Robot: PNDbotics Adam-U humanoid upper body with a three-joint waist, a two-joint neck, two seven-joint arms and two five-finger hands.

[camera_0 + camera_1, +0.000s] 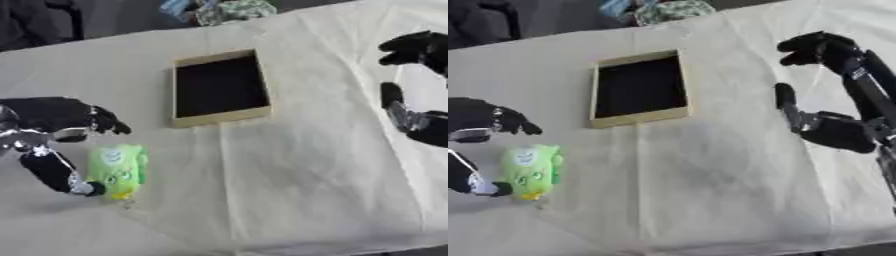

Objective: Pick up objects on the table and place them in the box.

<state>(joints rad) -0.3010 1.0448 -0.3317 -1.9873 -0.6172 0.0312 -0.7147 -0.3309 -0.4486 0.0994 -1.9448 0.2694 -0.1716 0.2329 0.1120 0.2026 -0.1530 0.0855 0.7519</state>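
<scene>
A bright green packet [116,170] with a printed face lies on the white cloth at the lower left. My left hand [54,134] is open around it: the fingers [107,121] spread just above the packet, while the thumb [61,175] touches its left edge. A shallow tan box [220,87] with a dark inside sits at the centre back, with nothing visible in it. On the right my right hand [833,90] hovers open above the cloth, fingers [815,45] spread wide and thumb [787,107] pointing toward the box, holding nothing.
The white cloth [289,175] covers the table and has folds across it. Beyond the far edge lie a dark shape [39,20] at the upper left and a patterned bundle [223,10] at the top.
</scene>
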